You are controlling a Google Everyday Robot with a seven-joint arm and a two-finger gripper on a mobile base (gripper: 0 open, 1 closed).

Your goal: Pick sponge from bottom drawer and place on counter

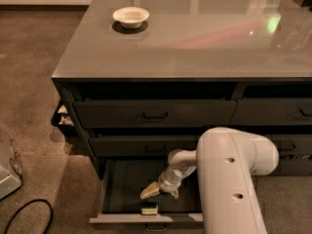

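The bottom drawer is pulled out, and its flat front with the small handle is at the lower edge of the view. The sponge, pale yellow with a dark green layer, lies inside against the drawer front. My gripper reaches down into the drawer on the white arm and hangs just above and behind the sponge, open and empty. One tan finger is over the sponge; the other is to its right. The glossy grey counter spans the top of the cabinet.
A white bowl stands at the counter's far left. The two shallower drawers above are shut. My bulky white arm covers the drawer's right side. A black cable and a white object lie on the carpet at left.
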